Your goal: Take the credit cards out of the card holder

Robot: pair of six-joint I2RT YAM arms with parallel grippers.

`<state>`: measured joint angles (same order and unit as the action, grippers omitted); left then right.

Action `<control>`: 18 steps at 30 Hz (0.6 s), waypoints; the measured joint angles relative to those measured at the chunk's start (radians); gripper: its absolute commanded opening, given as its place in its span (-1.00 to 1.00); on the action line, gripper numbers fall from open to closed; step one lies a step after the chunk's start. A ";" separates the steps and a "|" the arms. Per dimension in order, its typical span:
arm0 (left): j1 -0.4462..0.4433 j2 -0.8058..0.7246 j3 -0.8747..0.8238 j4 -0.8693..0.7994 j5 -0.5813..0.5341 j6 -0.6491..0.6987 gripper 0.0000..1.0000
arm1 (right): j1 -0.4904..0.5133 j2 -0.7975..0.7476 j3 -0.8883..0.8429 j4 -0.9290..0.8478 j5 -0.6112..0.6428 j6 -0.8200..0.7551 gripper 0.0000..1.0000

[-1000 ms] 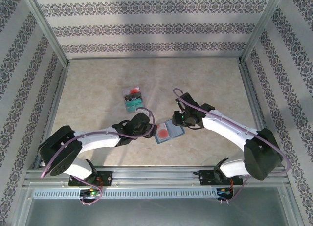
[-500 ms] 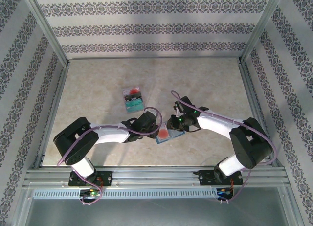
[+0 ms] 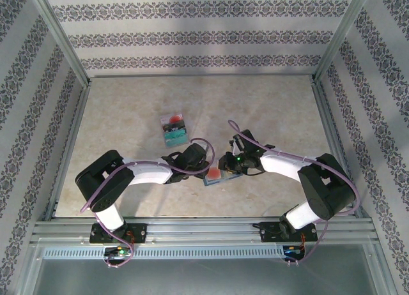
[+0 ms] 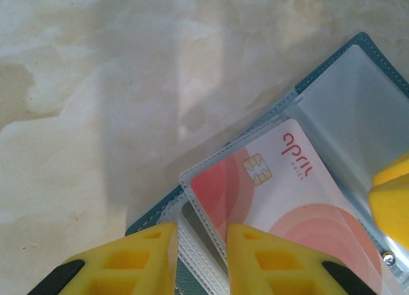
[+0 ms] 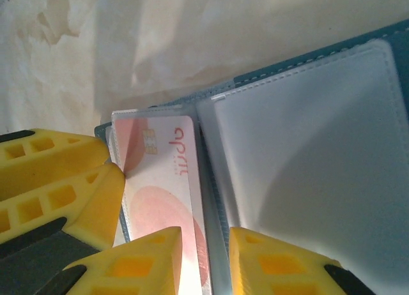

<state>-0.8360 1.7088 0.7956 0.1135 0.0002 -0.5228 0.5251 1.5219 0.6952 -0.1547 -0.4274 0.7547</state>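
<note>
Left gripper (image 4: 201, 234) in from 9 o'clock, fingers still part open around card holder (image 4: 358, 90) sleeve edge at table (image 3: 128, 116) 6 o'clock; right gripper (image 5: 204, 237) straddles the fold, grip unclear; red-circled credit card (image 4: 281, 186) still pocketed, pull likely next.

One card holder (image 4: 345, 97) and four credit cards (image 4: 281, 186) are visible.

The card holder (image 4: 348, 106) was blue-teal with pale stitching and frosted clear pockets. The credit card (image 4: 275, 193) inside was white with pink-red circles, red lettering and a gold chip. The left pincer (image 4: 201, 244) and right pincer (image 5: 204, 250) were yellow. The table (image 3: 268, 110) was marbled beige. Beyond the card holder lay a teal card (image 3: 174, 138), a black card and what seemed a red-spotted card (image 3: 171, 121).
</note>
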 measured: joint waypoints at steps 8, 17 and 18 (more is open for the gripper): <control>0.000 0.006 0.003 0.006 -0.003 0.019 -0.50 | -0.011 0.023 -0.025 0.077 -0.032 0.026 -0.50; 0.000 0.019 0.015 0.011 -0.003 0.025 -0.51 | -0.011 0.046 -0.040 0.139 -0.049 0.045 -0.56; 0.000 0.019 0.015 0.013 -0.003 0.026 -0.51 | -0.012 0.050 -0.046 0.149 -0.053 0.049 -0.57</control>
<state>-0.8356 1.7283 0.8104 0.1265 -0.0032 -0.4973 0.5129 1.5719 0.6495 -0.0055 -0.4805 0.8036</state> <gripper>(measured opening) 0.248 0.225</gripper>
